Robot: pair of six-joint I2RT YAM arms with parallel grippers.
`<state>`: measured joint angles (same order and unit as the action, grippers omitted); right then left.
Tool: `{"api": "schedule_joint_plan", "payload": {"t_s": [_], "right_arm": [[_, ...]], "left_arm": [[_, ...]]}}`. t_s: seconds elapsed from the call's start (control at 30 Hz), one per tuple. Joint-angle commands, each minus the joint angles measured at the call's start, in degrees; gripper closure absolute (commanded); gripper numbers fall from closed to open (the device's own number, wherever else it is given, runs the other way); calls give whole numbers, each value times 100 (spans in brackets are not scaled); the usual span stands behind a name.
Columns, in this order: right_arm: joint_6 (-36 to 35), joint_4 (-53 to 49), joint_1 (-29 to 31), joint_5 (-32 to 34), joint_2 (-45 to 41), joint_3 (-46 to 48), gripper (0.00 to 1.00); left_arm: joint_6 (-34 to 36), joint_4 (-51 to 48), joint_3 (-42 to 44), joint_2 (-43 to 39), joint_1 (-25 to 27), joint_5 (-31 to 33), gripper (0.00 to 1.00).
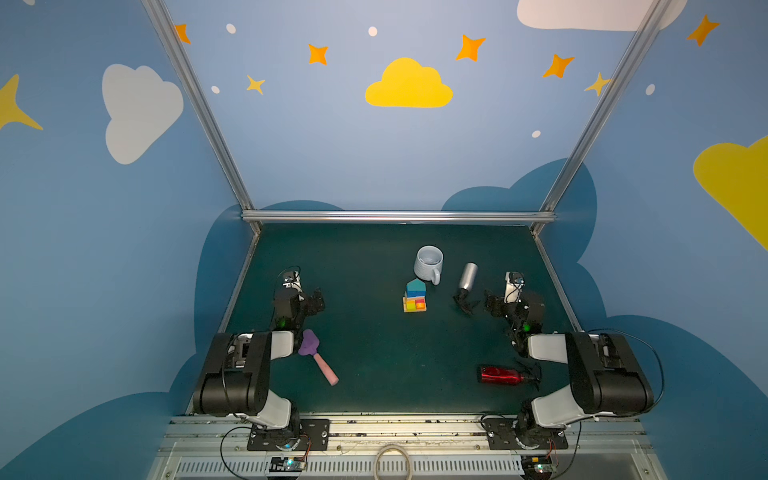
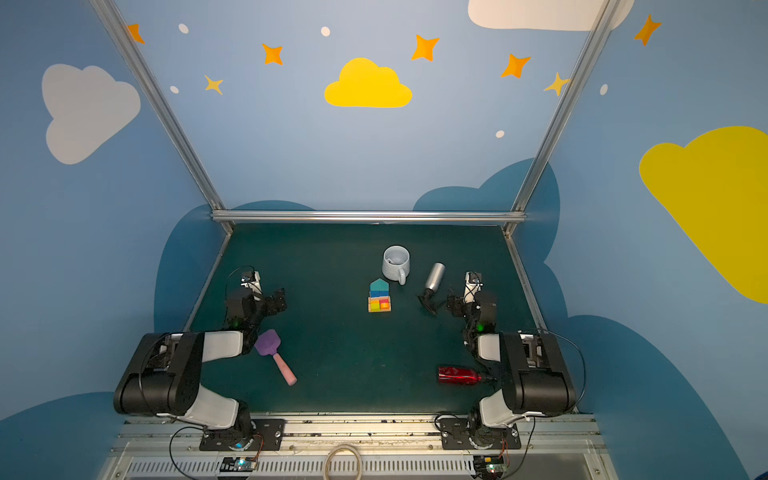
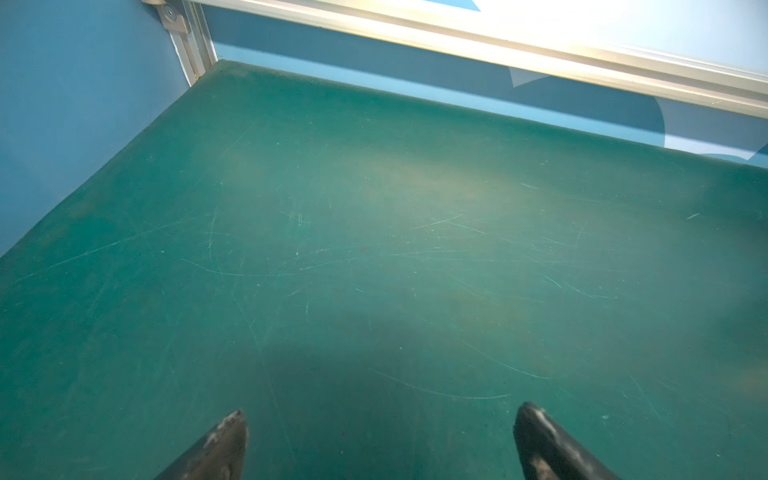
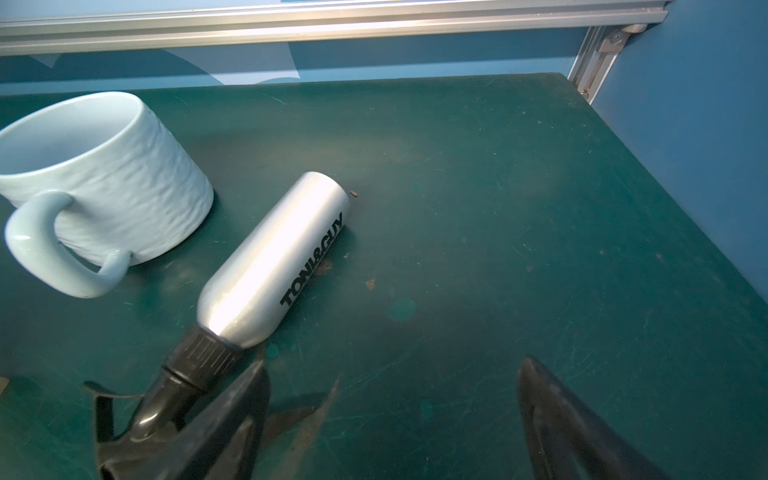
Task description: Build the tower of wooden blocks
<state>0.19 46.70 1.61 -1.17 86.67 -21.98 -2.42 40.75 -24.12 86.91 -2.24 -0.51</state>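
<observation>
Left gripper (image 3: 382, 411) wide, empty; right gripper (image 4: 392, 365) likewise, just beside spray bottle (image 4: 270, 257). Blocks sit clear of it.

Light fell from overhead. In both top views the dark green mat (image 1: 374, 365) sat dim beneath brighter walls, and the frame posts splayed with the wide lens. In the left wrist view the back rail (image 3: 478, 45) glared white. The silver bottle (image 4: 266, 270) carried a hard sheen, and the right gripper (image 4: 392, 363) looked blurred.
</observation>
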Motion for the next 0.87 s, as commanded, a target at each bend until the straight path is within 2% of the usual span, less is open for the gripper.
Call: {"api": "schedule_joint_plan", "payload": {"t_s": [0.0,0.83], "right_arm": [[1,-1,25,47,37,-85,9],[7,-54,32,47,68,-129,9]], "left_arm": [[-45,64,-51,17,9,81,1],[-40,64,-57,16,11,78,1]]}}
